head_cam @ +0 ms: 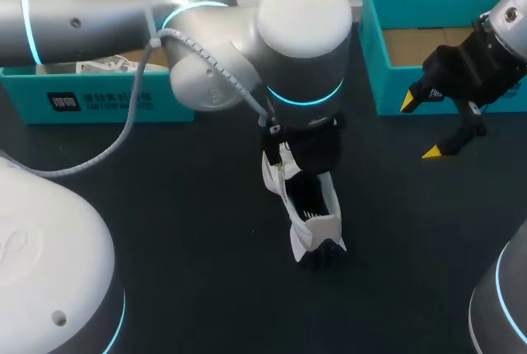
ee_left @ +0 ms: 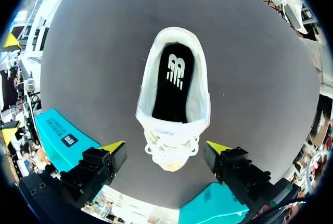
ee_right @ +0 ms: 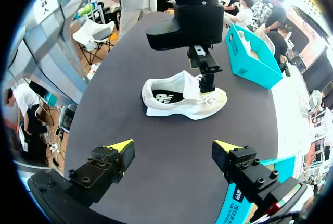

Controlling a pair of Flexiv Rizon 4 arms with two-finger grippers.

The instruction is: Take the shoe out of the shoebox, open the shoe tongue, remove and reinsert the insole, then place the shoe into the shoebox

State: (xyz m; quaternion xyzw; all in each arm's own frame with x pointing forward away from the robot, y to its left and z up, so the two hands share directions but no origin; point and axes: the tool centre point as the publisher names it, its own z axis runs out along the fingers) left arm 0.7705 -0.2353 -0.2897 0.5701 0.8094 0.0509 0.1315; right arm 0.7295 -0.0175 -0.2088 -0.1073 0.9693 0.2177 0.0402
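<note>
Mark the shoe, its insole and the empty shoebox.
shoe [ee_right: 179, 107]: right wrist view, on its white sidewall.
insole [ee_left: 170, 99]: left wrist view, on its bare black surface.
empty shoebox [head_cam: 387, 82]: head view, on its teal front wall.

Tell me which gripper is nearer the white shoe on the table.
Left. The left gripper hangs directly over the shoe, open fingers either side of its laced front. The right gripper is well off to the side, open, beside a teal shoebox.

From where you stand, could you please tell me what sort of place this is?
Probably a robot test bench for shoe handling: a dark table holds a white shoe, a teal left shoebox and a teal right shoebox, and my left arm hangs over the shoe.
</note>
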